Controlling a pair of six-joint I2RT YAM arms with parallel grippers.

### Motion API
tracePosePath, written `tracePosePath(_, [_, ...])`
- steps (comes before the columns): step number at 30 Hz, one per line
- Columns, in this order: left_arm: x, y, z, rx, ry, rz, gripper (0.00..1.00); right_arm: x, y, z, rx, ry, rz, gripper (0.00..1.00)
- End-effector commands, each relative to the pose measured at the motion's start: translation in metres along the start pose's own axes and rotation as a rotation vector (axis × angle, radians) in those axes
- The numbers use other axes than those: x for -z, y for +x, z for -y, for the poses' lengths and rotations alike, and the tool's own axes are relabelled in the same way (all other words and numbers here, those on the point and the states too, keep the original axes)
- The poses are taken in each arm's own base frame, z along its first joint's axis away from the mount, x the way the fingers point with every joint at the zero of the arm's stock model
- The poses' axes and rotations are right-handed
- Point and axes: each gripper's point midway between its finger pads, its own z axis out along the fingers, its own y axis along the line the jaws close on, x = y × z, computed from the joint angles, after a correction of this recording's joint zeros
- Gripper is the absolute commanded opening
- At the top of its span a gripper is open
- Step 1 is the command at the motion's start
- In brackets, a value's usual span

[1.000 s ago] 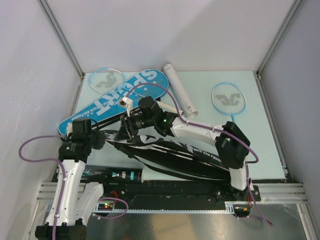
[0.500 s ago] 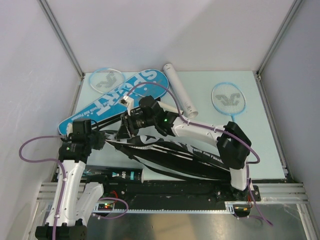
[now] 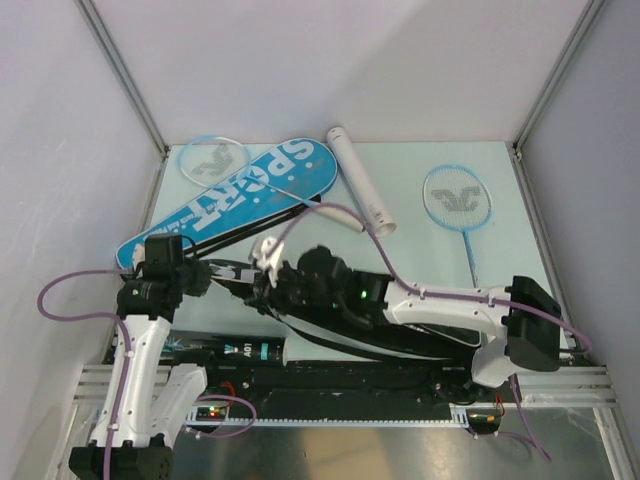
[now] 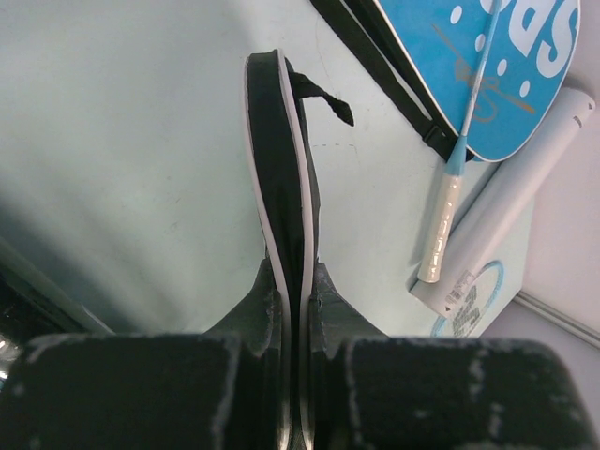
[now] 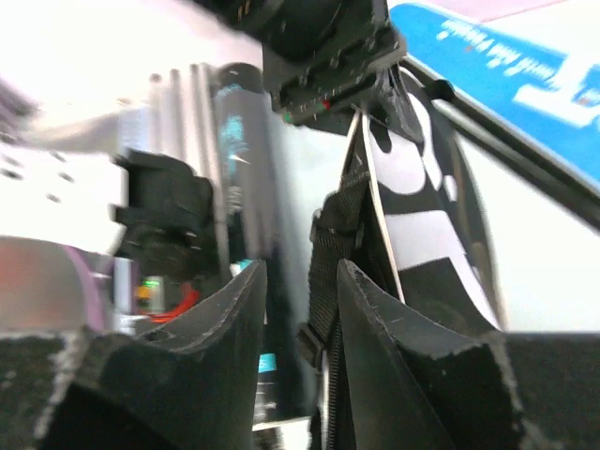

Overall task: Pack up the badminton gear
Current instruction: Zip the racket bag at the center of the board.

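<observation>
Right arm (image 3: 440, 300) now nearer tabletop (image 3: 500, 200) near edge | left fingers (image 4: 253, 319) pinch black cover (image 4: 281, 169) | right fingers (image 5: 225, 319) spread astride strap (image 5: 323, 281) | step: opening cover; next: likely clamp strap.

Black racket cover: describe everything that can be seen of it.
The black racket cover looks like fabric, black with white piping and white markings. It lies near the table's front edge, partly under the right arm. The left pincer is shut on its rim. Its black strap passes between the fingers of the open right pincer.

blk cover (image 4: 281, 169) matt cloth; wht tube (image 3: 361, 182) smooth plastic
</observation>
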Motion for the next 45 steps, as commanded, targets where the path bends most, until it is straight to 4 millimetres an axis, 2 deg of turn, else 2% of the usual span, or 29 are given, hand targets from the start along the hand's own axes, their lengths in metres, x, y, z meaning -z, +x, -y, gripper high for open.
tracePosePath(1, [0.019, 0.000, 0.031, 0.040, 0.083, -0.034, 0.00, 0.001, 0.016, 0.023, 0.506, 0.196, 0.109, 0.42])
tracePosePath(3, [0.021, 0.000, 0.034, 0.046, 0.082, -0.042, 0.00, 0.002, 0.018, 0.017, 0.708, 0.214, 0.165, 0.43])
tracePosePath(4, [0.022, 0.000, 0.035, 0.050, 0.082, -0.047, 0.00, 0.004, 0.011, 0.012, 0.792, 0.226, 0.210, 0.43])
tracePosePath(10, [0.027, 0.006, 0.046, 0.077, 0.087, -0.101, 0.00, 0.004, 0.001, -0.006, 1.080, 0.252, 0.317, 0.43])
tracePosePath(15, [0.029, 0.010, 0.048, 0.097, 0.085, -0.128, 0.00, 0.012, -0.024, -0.002, 1.248, 0.442, 0.402, 0.43])
tracePosePath(20, [0.031, 0.011, 0.051, 0.096, 0.087, -0.141, 0.00, 0.012, -0.023, -0.005, 1.288, 0.426, 0.411, 0.42])
tracePosePath(22, [0.031, 0.010, 0.050, 0.100, 0.085, -0.134, 0.00, 0.008, -0.018, 0.000, 1.283, 0.414, 0.375, 0.36])
tracePosePath(25, [0.029, 0.009, 0.046, 0.104, 0.076, -0.122, 0.00, 0.009, -0.022, 0.016, 1.250, 0.473, 0.338, 0.14])
tracePosePath(28, [0.025, 0.010, 0.041, 0.103, 0.060, -0.120, 0.00, 0.016, -0.029, 0.039, 1.213, 0.550, 0.283, 0.07])
tracePosePath(31, [0.020, 0.011, 0.037, 0.101, 0.039, -0.121, 0.00, 0.020, -0.029, 0.043, 1.139, 0.530, 0.247, 0.11])
tracePosePath(32, [0.019, 0.011, 0.036, 0.101, 0.035, -0.122, 0.00, 0.021, -0.031, 0.036, 1.094, 0.500, 0.257, 0.13])
tracePosePath(36, [0.021, 0.012, 0.040, 0.102, 0.043, -0.132, 0.00, 0.024, -0.017, 0.003, 1.028, 0.304, 0.254, 0.30])
tracePosePath(39, [0.026, 0.010, 0.045, 0.105, 0.062, -0.130, 0.00, 0.029, -0.007, -0.015, 1.101, 0.266, 0.321, 0.35])
tracePosePath(45, [0.032, 0.004, 0.049, 0.126, 0.084, -0.127, 0.00, 0.025, 0.008, -0.028, 1.286, 0.254, 0.367, 0.37])
